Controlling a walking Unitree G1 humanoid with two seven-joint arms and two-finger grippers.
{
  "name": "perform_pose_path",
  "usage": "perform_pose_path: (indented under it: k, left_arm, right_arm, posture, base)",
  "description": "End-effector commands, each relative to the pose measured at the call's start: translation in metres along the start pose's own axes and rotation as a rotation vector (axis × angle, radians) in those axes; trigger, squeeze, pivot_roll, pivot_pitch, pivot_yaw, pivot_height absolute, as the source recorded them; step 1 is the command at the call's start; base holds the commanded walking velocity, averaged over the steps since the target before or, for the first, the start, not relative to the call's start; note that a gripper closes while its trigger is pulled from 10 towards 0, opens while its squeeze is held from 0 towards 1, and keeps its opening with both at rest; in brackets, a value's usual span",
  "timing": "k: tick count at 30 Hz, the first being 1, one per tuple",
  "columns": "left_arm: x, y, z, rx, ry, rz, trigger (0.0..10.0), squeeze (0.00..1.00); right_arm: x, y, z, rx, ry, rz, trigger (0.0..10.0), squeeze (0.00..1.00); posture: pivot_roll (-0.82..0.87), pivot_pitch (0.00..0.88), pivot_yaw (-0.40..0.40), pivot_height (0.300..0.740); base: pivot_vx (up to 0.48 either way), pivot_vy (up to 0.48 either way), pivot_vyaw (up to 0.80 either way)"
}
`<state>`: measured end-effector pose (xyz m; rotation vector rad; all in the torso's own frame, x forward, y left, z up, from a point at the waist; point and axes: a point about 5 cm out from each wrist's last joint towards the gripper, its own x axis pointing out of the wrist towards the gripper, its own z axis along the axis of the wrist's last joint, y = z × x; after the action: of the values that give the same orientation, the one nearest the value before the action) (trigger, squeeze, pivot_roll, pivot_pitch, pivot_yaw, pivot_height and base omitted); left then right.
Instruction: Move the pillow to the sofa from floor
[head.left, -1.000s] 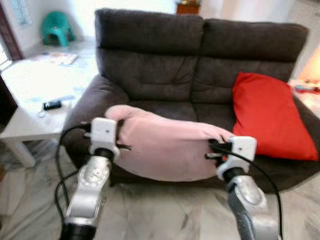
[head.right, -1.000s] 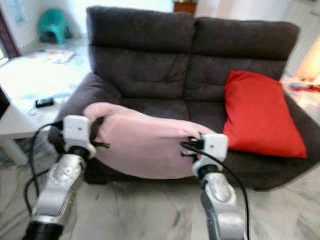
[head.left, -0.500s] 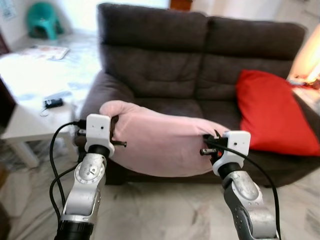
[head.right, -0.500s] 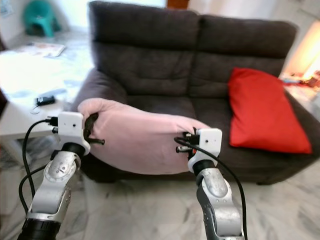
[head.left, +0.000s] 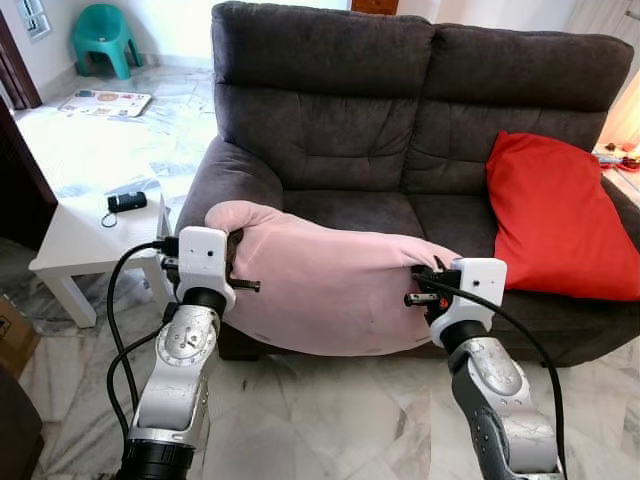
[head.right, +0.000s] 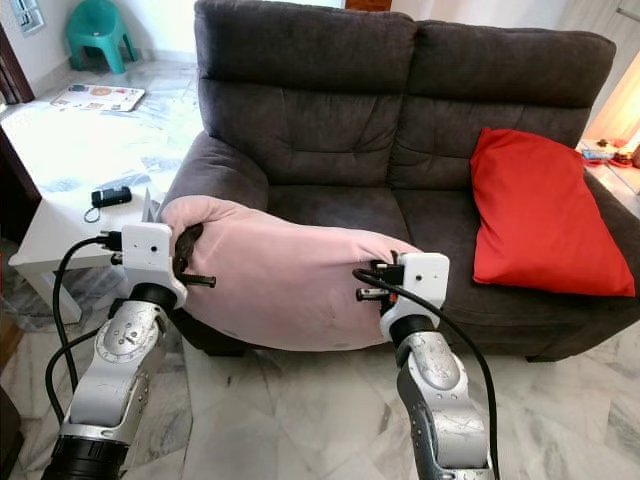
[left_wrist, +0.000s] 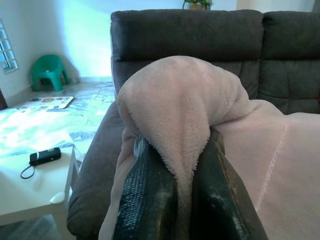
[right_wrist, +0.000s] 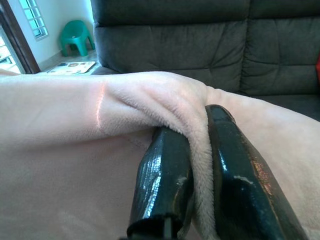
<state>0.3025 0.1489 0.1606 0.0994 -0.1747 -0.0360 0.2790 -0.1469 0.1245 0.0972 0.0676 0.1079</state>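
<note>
A pale pink pillow (head.left: 330, 295) hangs in the air between the robot's two hands, stretched out lengthways in front of the dark grey sofa (head.left: 400, 130) and clear of the marble floor (head.left: 330, 420). The left hand (head.left: 236, 272) has its black fingers (left_wrist: 150, 200) pinched tight on a bunched corner of the plush cover, and the right hand (head.left: 428, 288) is likewise clamped on a fold at the opposite end, its fingers (right_wrist: 235, 190) closed with only fabric between them.

Compared with a second ago, the sofa sits sharper and a little higher and farther right in the head view, so the camera has shifted and steadied; the pillow itself keeps the same sag between the same two grips. That suggests the walk-up is ending and the carry is holding firm.

The pillow now lies level with the front edge of the left seat cushion, overlapping it in the view but, as far as can be judged, not yet resting on it. A red cushion (head.left: 560, 220) occupies the right seat, leaving the left seat free. A white counter (head.left: 80, 240) with a small black device (head.left: 126, 201) stands to the robot's left. The likely remaining step is to push forward and let go.
</note>
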Motion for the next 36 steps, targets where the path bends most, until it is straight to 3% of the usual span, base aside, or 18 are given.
perform_pose_path:
  k: [1,4,11,26,36]
  left_arm:
    - [0.001,0.005,0.013,0.02,-0.054,0.023,10.0,0.0]
    - [0.001,0.005,0.014,0.022,-0.059,0.029,10.0,0.0]
    - [0.001,0.005,0.014,0.023,-0.059,0.028,10.0,0.0]
    - [0.001,0.007,0.019,0.026,-0.081,0.039,10.0,0.0]
    - [0.01,0.002,0.041,0.027,-0.154,0.004,10.0,0.0]
  right_arm:
    - [0.0,0.0,0.027,-0.009,-0.119,0.0,10.0,0.0]
    - [0.0,0.006,0.03,-0.056,-0.133,0.051,10.0,0.0]
    - [0.0,0.008,0.029,-0.048,-0.124,0.058,10.0,0.0]
    - [0.0,0.014,0.031,-0.041,-0.129,0.079,10.0,0.0]
    - [0.003,0.011,0.06,0.012,-0.278,0.043,10.0,0.0]
  posture:
    - [0.03,0.0,-0.077,0.74]
    - [0.03,0.0,-0.078,0.74]
    - [0.03,0.0,-0.08,0.74]
    - [0.04,0.0,-0.08,0.74]
    - [0.04,0.0,-0.079,0.74]
  base:
    - [0.277,0.0,0.0]
    - [0.289,0.0,0.22]
    - [0.295,0.0,0.67]
    - [0.318,0.0,0.0]
    - [0.332,0.0,0.0]
